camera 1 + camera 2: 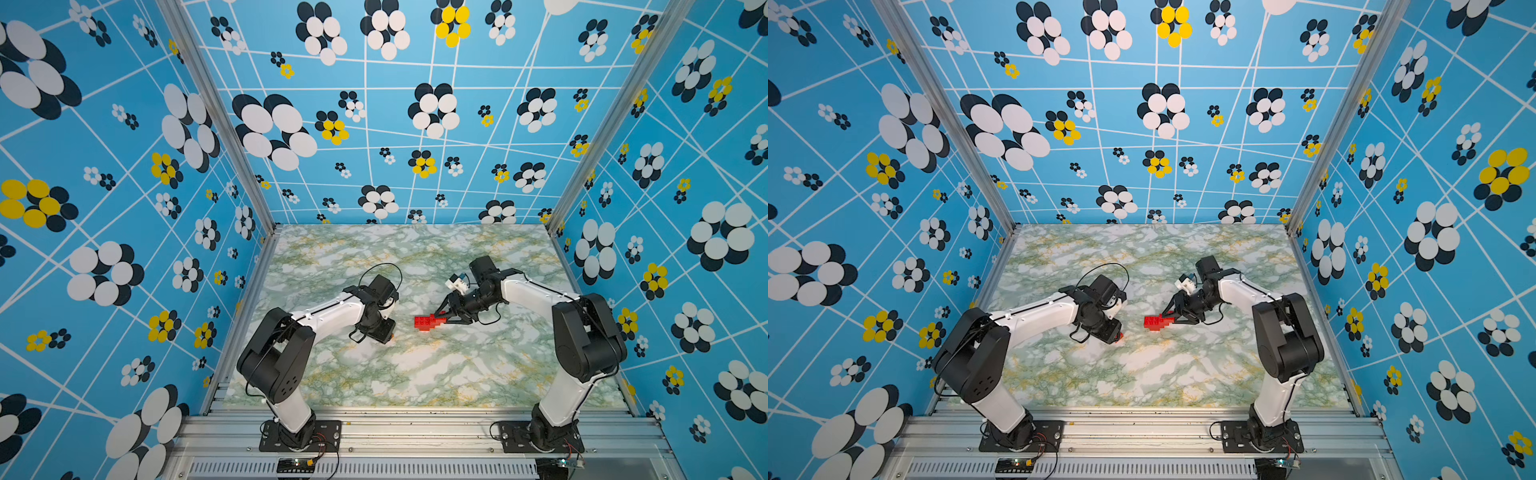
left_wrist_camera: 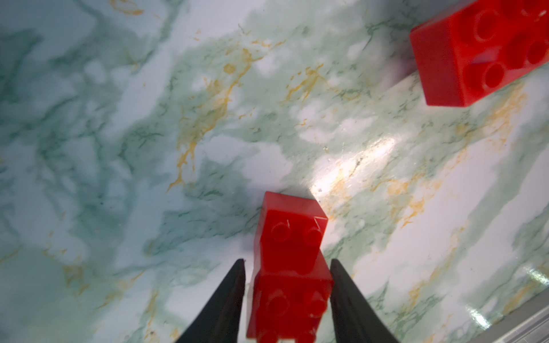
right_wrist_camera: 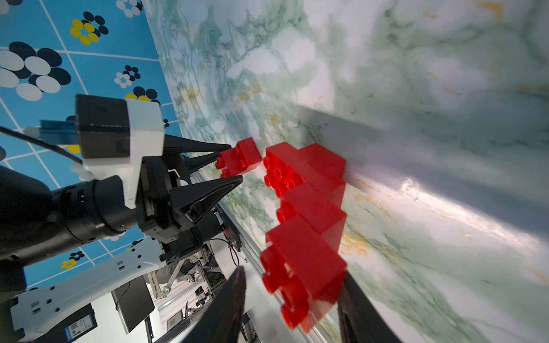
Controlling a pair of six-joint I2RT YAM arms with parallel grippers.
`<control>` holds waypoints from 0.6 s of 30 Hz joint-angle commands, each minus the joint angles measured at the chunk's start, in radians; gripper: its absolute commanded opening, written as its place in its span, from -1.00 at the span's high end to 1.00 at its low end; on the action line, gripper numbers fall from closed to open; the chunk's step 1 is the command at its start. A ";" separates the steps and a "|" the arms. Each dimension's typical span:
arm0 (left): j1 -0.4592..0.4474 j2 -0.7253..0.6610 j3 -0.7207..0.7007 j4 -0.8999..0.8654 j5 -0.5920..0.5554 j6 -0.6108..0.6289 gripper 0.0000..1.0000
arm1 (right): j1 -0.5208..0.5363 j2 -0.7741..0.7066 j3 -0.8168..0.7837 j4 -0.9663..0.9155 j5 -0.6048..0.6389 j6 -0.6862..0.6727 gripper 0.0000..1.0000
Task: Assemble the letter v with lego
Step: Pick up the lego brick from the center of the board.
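Left pincer (image 2: 288,261), set narrowly about the small lego cluster (image 2: 291,237) on the desk (image 2: 148,148) (firm pinch not confirmable), is located just beside the stepped lego cluster (image 3: 312,208), whose long axis is aligned toward it from the pinching right pincer (image 3: 293,270).

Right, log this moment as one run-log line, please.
left hand: astride small piece, grip unclear | right hand: shut on stepped cluster | pieces: apart, V unfinished

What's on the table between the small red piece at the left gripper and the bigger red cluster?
Nothing; only bare marbled table separates the small piece from the bigger cluster, seen best in the left wrist view.
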 commanded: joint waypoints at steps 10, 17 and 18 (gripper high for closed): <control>-0.014 0.061 0.049 -0.046 -0.013 0.031 0.26 | 0.007 -0.004 0.010 -0.038 0.007 -0.024 -0.01; -0.016 0.073 0.086 -0.068 -0.030 0.056 0.30 | 0.006 -0.003 0.011 -0.038 0.006 -0.023 -0.01; -0.017 0.072 0.098 -0.074 -0.031 0.066 0.32 | 0.007 -0.003 0.011 -0.039 0.006 -0.023 -0.01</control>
